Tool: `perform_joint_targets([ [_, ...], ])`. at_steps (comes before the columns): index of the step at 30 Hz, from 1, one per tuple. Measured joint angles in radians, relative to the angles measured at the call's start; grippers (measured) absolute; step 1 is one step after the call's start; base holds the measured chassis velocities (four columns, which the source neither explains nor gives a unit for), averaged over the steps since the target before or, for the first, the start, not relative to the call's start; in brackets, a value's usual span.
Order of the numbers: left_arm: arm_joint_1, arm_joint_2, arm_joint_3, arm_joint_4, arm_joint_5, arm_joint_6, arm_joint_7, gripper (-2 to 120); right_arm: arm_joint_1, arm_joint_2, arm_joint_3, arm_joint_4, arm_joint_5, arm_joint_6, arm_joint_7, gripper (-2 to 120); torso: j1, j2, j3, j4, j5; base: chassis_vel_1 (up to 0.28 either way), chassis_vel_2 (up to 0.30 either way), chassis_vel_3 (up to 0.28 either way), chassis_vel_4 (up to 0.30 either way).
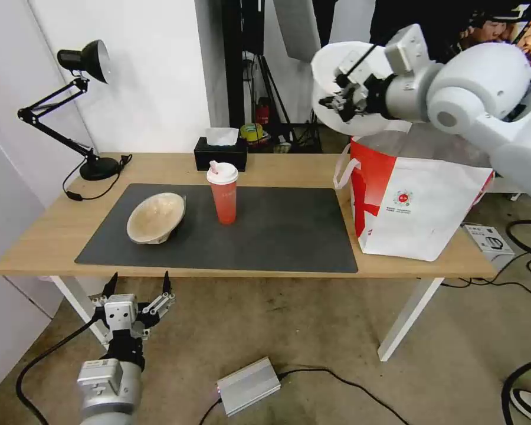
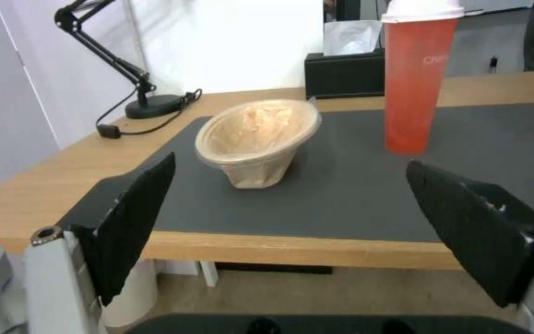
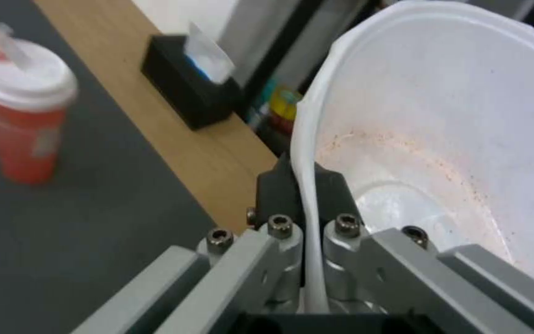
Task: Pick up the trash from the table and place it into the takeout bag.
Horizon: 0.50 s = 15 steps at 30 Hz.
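My right gripper (image 1: 338,104) is raised above the takeout bag (image 1: 413,200) at the table's right end, shut on the rim of the wide white plastic bowl (image 1: 330,71). In the right wrist view its fingers (image 3: 279,185) pinch the thin wall of the tilted bowl (image 3: 452,139), which has reddish specks inside. A red drink cup (image 1: 223,195) with a white lid stands upright mid-mat. The beige paper-pulp bowl (image 1: 156,217) lies tipped on the mat's left part. My left gripper (image 1: 138,284) hangs open in front of the table's front edge, facing the beige bowl (image 2: 257,139) and the cup (image 2: 415,79).
The light-wood table (image 1: 53,236) carries a dark grey mat (image 1: 277,236), a black tissue box (image 1: 221,152) at the back and a black desk lamp (image 1: 82,106) at the back left. On the floor lie a silver box (image 1: 249,385) and cables.
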Motion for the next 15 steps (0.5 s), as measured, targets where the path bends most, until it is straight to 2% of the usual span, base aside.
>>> perform_joint_targets([
  [15, 0.001, -0.001, 0.004, 0.000, 0.004, 0.000, 0.001, 100, -0.145, -0.126, 0.120, 0.007, -0.075, 0.000, -0.049, 0, 0.000, 0.000, 0.000, -0.0001, 0.0001, 0.000, 0.000, 0.000, 0.000],
])
